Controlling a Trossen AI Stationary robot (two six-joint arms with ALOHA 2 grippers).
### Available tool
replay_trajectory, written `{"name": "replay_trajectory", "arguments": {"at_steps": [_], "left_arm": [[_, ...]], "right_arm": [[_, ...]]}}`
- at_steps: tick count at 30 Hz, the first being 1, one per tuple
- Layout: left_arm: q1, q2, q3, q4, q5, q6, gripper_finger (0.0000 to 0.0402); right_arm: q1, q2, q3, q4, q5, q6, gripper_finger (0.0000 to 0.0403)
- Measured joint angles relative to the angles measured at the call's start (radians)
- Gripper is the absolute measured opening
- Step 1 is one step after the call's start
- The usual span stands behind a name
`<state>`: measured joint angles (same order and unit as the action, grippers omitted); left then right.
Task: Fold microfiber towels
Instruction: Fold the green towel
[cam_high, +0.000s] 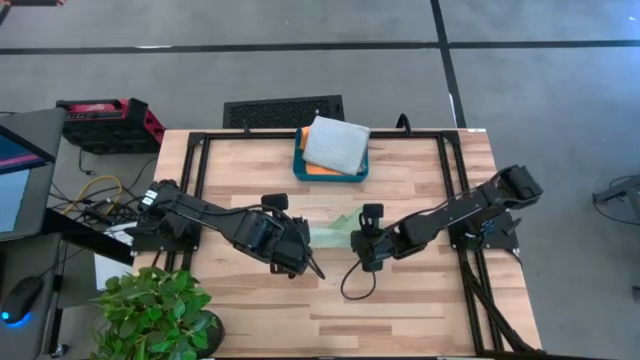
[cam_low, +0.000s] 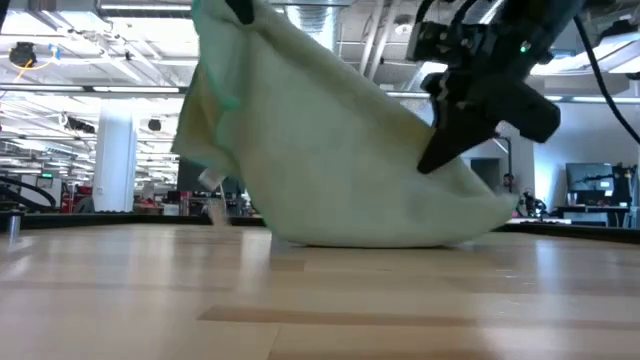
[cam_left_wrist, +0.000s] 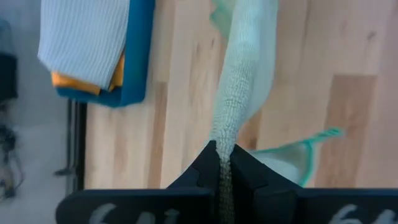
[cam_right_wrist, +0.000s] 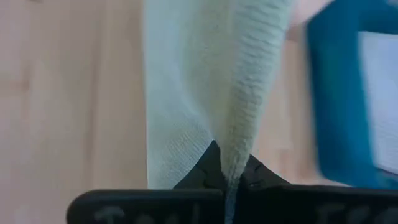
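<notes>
A light green microfiber towel (cam_high: 335, 228) hangs between my two grippers over the middle of the table. Its sagging lower fold (cam_low: 380, 238) rests on the wood. My left gripper (cam_left_wrist: 224, 163) is shut on the towel's higher end, near the top of the low view. My right gripper (cam_right_wrist: 231, 177) is shut on the lower end (cam_low: 450, 140). At the far edge, a pale grey towel (cam_high: 336, 143) lies folded on an orange towel (cam_left_wrist: 84, 81) in the teal tray (cam_high: 300, 170). My left gripper pinches a bunched part of the green towel (cam_left_wrist: 227, 140) between its two shut fingers, slanting down from above. The cloth runs away from the fingertips as a narrow gathered band and hangs below them. One layer or several, I cannot tell. My right gripper pinches a fold of the green towel (cam_right_wrist: 239, 149) between its two shut fingers, slanting down. Cloth spreads out from the fingertips toward the table. This end is held lower than the other, and the towel slopes down to it (cam_low: 470, 175).
A potted plant (cam_high: 155, 310) stands at the table's near left corner. Black frame rails (cam_high: 452, 190) run along both sides of the table, and a cable loop (cam_high: 355, 285) lies near the right gripper. Bare wood lies toward the near edge (cam_high: 400, 320).
</notes>
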<state>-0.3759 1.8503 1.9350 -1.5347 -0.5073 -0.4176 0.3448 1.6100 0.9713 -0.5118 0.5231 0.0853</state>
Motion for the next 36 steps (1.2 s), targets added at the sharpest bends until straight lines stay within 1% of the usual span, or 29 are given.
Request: {"name": "replay_trajectory", "arguments": {"at_steps": [3,6,10,12,14,17,18,20,23,27,30,32,36], "left_arm": [[0.002,0.003,-0.011,-0.017,-0.014,-0.014,0.0000],[0.016,0.001,-0.046,0.003,-0.044,-0.036,0.0000],[0.052,0.002,-0.106,0.021,-0.068,-0.065,0.0000],[0.074,0.003,-0.135,0.034,-0.115,-0.067,0.0000],[0.094,0.003,-0.140,0.033,-0.188,-0.077,0.0000],[0.115,0.002,-0.136,0.041,-0.283,-0.080,0.0000],[0.118,0.002,-0.135,0.048,-0.307,-0.079,0.0000],[0.119,0.002,-0.137,0.054,-0.318,-0.066,0.0000],[0.116,-0.001,-0.195,0.110,-0.309,-0.031,0.0000],[0.093,0.002,-0.290,0.189,-0.257,-0.028,0.0000],[0.070,0.002,-0.364,0.283,-0.163,-0.025,0.0000],[0.050,0.002,-0.412,0.349,-0.102,-0.024,0.0000],[0.004,0.002,-0.480,0.464,-0.032,-0.044,0.0000]], "right_arm": [[-0.020,-0.064,0.000,-0.044,0.032,-0.025,0.0008],[-0.055,-0.132,0.000,-0.093,0.034,-0.047,0.0011],[-0.114,-0.199,0.000,-0.120,0.050,-0.094,0.0005],[-0.142,-0.223,0.000,-0.122,0.087,-0.134,0.0008],[-0.165,-0.249,0.001,-0.121,0.155,-0.179,0.0011],[-0.184,-0.283,0.012,-0.124,0.250,-0.198,0.0008],[-0.182,-0.294,0.017,-0.126,0.265,-0.198,0.0005],[-0.165,-0.310,0.017,-0.131,0.262,-0.188,0.0004],[-0.129,-0.292,0.006,-0.171,0.228,-0.134,0.0007],[-0.069,-0.230,-0.033,-0.185,0.161,-0.045,0.0009],[-0.019,-0.171,-0.064,-0.186,0.088,0.032,0.0006],[0.017,-0.130,-0.067,-0.185,0.057,0.073,0.0006],[0.090,-0.066,-0.068,-0.175,-0.004,0.135,0.0010]]}}
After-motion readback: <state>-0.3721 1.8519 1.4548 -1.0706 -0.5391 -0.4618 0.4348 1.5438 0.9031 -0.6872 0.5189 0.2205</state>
